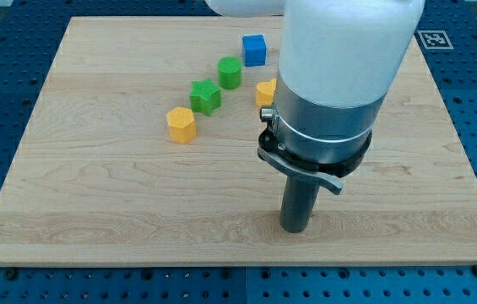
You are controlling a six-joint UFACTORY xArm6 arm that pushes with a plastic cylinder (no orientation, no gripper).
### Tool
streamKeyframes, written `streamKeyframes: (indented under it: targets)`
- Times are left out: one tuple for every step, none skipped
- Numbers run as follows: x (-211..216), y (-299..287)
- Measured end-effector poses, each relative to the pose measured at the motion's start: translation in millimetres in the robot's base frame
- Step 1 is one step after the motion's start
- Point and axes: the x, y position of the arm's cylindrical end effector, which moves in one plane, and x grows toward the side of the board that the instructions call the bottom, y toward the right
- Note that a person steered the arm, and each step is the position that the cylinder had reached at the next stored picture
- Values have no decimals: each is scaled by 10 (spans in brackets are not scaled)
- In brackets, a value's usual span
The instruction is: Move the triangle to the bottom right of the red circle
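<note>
My tip (295,228) rests on the wooden board (94,194) in its lower right part, well apart from every block that shows. No triangle and no red circle show; the arm's white and grey body (339,76) hides much of the board's upper right. A yellow block (266,92) sticks out from behind the arm's left edge, its shape mostly hidden.
A blue cube (254,50) sits near the view's top. A green round block (230,73) and a green star block (205,96) lie below and left of it. A yellow hexagon block (181,124) lies further left.
</note>
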Motion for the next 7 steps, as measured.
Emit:
streamKeyframes:
  targets:
    - [-366, 195]
    - [-864, 417]
    - [-1024, 528]
    - [-1010, 528]
    - [-706, 523]
    - [-371, 504]
    - [31, 754]
